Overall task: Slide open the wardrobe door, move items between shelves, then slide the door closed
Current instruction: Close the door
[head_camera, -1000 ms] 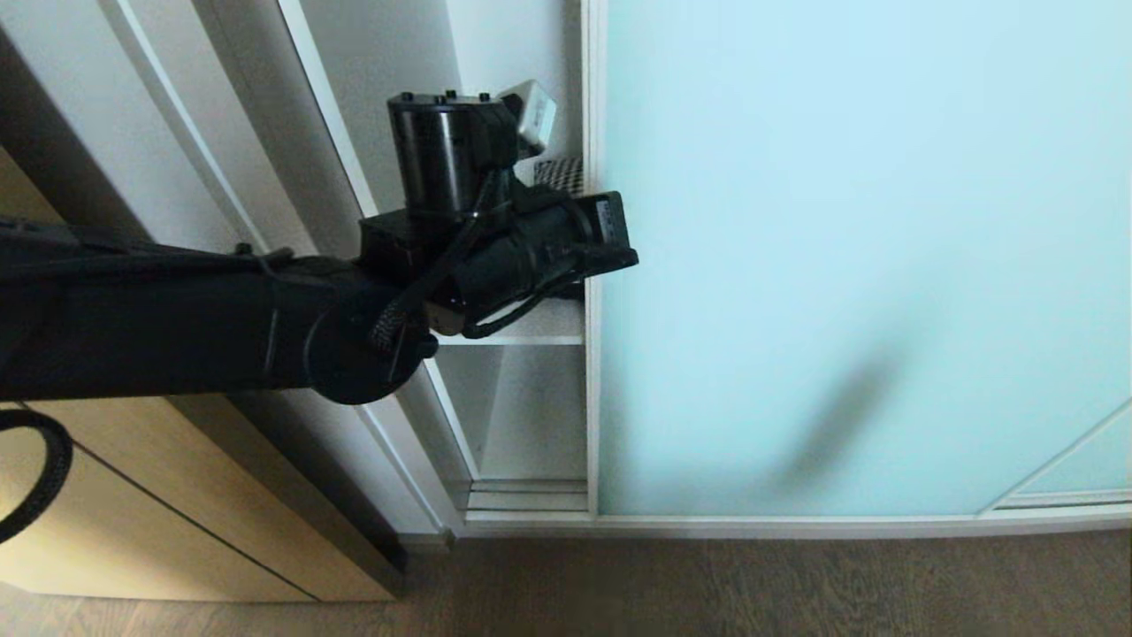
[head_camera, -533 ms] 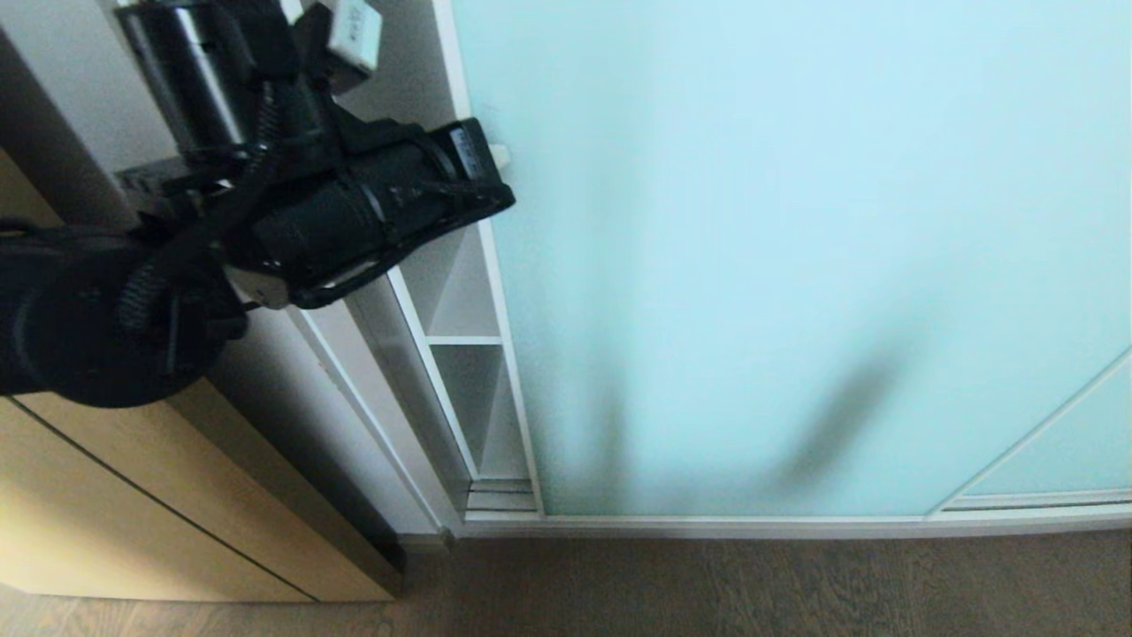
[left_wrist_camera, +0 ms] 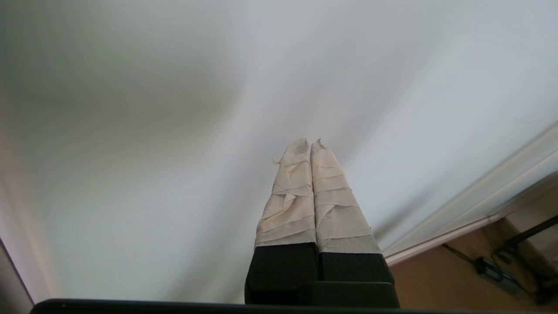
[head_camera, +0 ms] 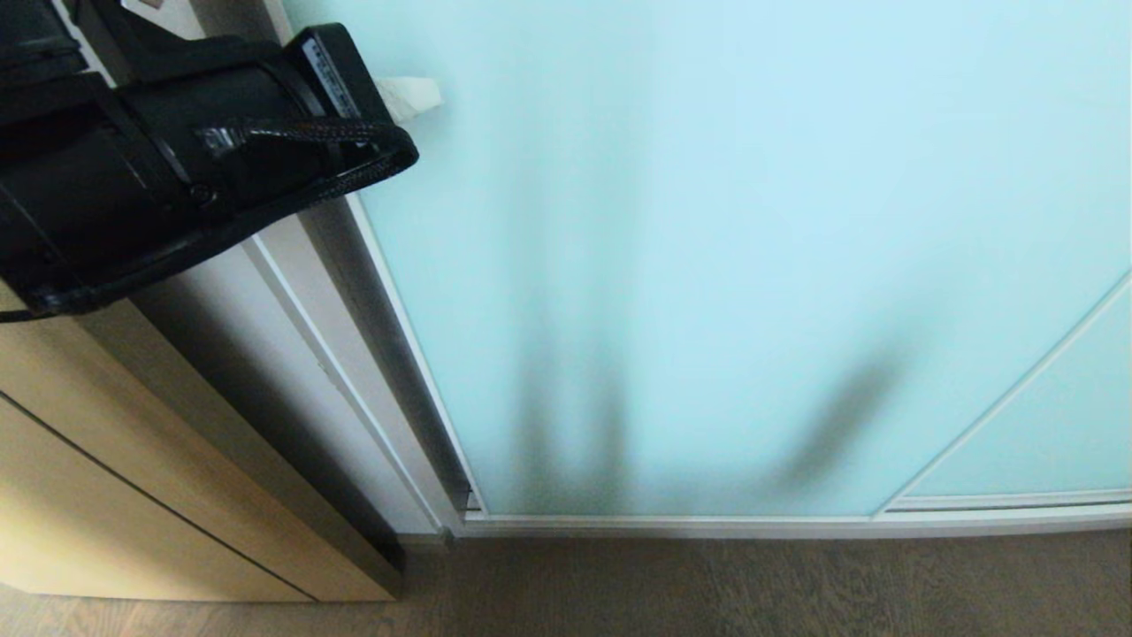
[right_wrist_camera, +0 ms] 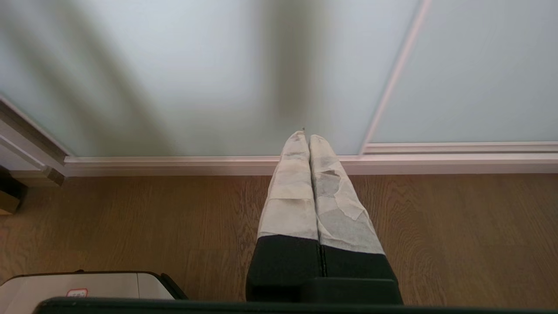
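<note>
Sliding wardrobe door (head_camera: 707,265) fills the opening, its left frame edge against the white wardrobe side wall (head_camera: 292,354). Left gripper (left_wrist_camera: 310,146) at the door's upper left, taped fingers pressed together, empty. Right gripper (right_wrist_camera: 304,137) low before the door's bottom rail, over the wood floor (right_wrist_camera: 130,218), fingers pressed together.

You see pale aqua frosted sliding wardrobe door (head_camera: 752,265), light wooden cabinet front (head_camera: 133,495), brown wood-grain floor (head_camera: 707,584).
</note>
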Controlling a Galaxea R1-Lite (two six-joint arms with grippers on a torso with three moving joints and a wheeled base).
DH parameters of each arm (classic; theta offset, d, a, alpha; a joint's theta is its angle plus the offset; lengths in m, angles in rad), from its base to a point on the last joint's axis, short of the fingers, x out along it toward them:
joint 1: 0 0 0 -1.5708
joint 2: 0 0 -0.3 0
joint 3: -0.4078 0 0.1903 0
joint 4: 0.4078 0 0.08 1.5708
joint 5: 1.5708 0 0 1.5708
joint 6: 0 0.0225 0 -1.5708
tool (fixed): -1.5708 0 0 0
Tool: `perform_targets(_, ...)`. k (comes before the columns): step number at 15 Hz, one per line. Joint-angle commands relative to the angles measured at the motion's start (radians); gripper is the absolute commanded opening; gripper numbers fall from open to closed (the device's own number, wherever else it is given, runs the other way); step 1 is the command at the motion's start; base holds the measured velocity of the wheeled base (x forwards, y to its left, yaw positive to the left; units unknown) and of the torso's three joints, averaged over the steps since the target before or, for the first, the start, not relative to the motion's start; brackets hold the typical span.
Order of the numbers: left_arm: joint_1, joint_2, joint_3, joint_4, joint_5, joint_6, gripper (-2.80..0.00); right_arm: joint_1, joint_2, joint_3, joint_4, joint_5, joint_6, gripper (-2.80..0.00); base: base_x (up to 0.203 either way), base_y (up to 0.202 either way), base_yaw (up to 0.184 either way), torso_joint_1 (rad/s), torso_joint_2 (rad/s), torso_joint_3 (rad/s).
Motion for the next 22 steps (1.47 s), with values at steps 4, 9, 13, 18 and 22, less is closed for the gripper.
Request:
perform_targets(4, 0.002, 0.038, -0.002, -0.007, -0.025, -0.002, -2.80, -0.001, 0.000, 0.000, 0.000, -0.001, 0.000, -2.80, 0.000, 0.000, 0.000, 0.000, 0.00, 0.000)
perform_targets(9, 0.123, 0.206, -0.032, -0.088, -0.032, -0.004, -2.80, 0.000, 0.000, 0.000, 0.000, -0.001, 0.000, -2.80, 0.000, 0.000, 0.000, 0.000, 0.00, 0.000)
perform_targets(13, 0.159, 0.322, -0.080, -0.122, -0.032, -0.009, -2.80, 0.000, 0.001, 0.000, 0.000, -0.001, 0.000, -2.80, 0.000, 0.000, 0.000, 0.000, 0.00, 0.000)
perform_targets(18, 0.189, 0.306, -0.091, -0.123, -0.029, -0.009, -2.80, 0.000, 0.000, 0.000, 0.000, -0.001, 0.000, -2.80, 0.000, 0.000, 0.000, 0.000, 0.00, 0.000)
perform_targets(22, 0.197, 0.243, -0.066, -0.121, -0.029, -0.006, -2.80, 0.000, 0.000, 0.000, 0.000, -0.001, 0.000, -2.80, 0.000, 0.000, 0.000, 0.000, 0.00, 0.000)
